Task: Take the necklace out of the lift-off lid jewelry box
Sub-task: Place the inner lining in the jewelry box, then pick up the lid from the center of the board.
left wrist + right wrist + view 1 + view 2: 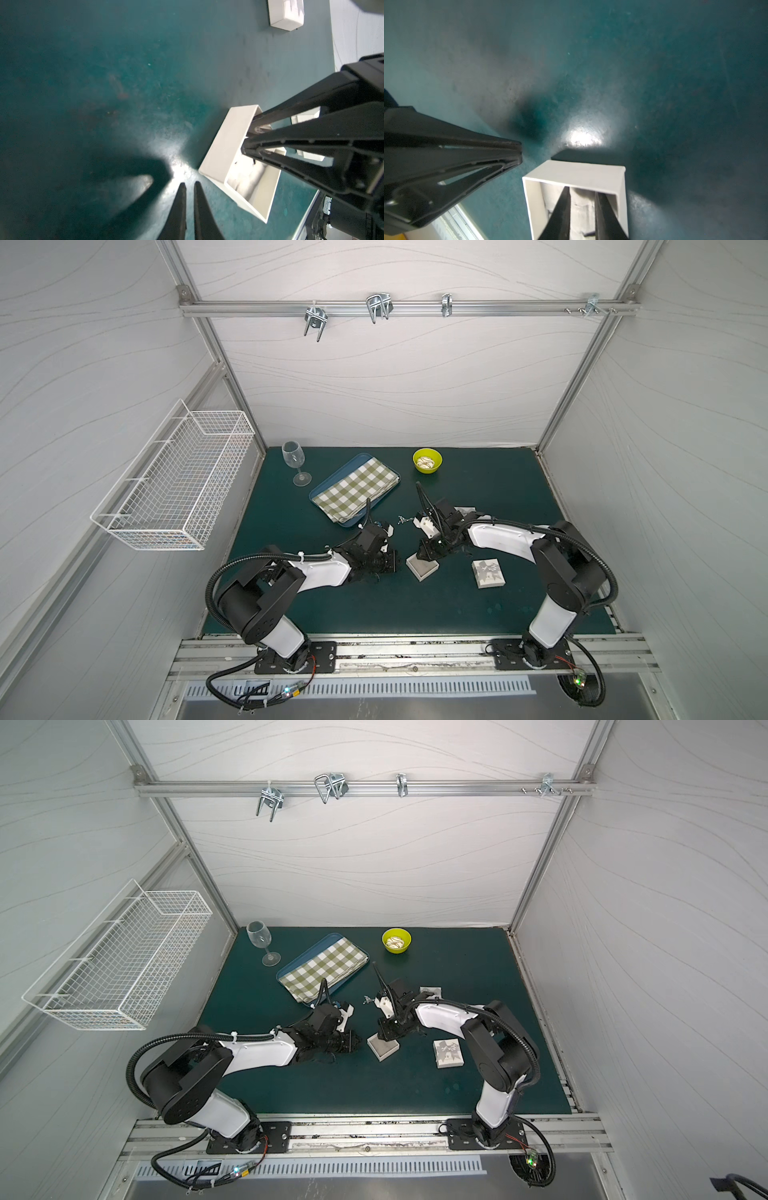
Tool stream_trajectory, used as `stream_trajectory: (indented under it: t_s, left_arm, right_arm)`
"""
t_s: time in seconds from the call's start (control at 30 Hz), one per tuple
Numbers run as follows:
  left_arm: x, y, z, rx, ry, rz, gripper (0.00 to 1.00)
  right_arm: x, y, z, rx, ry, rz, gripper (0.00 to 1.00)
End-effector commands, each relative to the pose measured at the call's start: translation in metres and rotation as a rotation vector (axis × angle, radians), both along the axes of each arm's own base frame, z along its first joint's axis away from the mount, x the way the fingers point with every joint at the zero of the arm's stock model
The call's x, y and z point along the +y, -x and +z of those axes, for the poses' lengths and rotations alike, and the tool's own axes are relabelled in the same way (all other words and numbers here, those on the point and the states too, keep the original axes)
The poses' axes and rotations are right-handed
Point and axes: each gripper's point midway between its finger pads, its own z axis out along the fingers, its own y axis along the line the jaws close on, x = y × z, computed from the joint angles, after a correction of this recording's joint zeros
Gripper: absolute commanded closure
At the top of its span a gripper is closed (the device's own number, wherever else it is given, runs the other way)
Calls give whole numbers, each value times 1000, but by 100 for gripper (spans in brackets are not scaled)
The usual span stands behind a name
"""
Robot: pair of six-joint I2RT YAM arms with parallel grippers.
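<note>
Necklace sought inside the open jewelry box

The jewelry box (420,575) was seen open near the middle of the surface (332,605), with its lid (489,573) set down to the right. The right end effector (581,191) was found inside the box with a narrow gap between its fingers. A small pale ring, judged to be part of the necklace (258,129), was glimpsed between them, but a grip could not be confirmed. The left end effector (188,184) was held closed and empty just left of the box. The chain would best be pinched fully, then lifted straight up, and the light box steadied if it were dragged.
</note>
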Motion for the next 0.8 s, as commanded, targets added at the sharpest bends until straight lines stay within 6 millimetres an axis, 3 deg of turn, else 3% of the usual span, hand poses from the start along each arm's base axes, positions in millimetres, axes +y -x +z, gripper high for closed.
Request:
stream_trajectory:
  t_s: [0.0, 0.1, 0.17, 0.3, 0.43, 0.5, 0.63, 0.77]
  left_arm:
    - [-1, -19, 25, -79, 9, 6, 87]
    - [0, -25, 34, -101, 3, 4, 82]
    - [-1, -28, 41, -123, -9, -7, 78]
    - [-7, -40, 53, -165, -34, -33, 68]
    - [-28, -53, 61, -160, -51, -91, 64]
    - [-43, -58, 63, -152, -66, -130, 62]
    - [-79, -67, 67, -168, -83, -189, 59]
    - [-113, -70, 62, -156, -76, -245, 57]
  right_arm:
    - [2, -10, 36, -90, -35, -7, 77]
    - [-10, -22, 68, -162, -50, -35, 71]
    - [-27, -34, 85, -207, -52, -76, 57]
    - [-77, -69, 95, -247, 20, -212, 34]
    - [-125, -102, 87, -199, 92, -331, 24]
    - [-139, -117, 81, -179, 106, -365, 18]
    - [-154, -141, 60, -144, 148, -390, 18]
    - [-157, -157, 38, -118, 184, -388, 17]
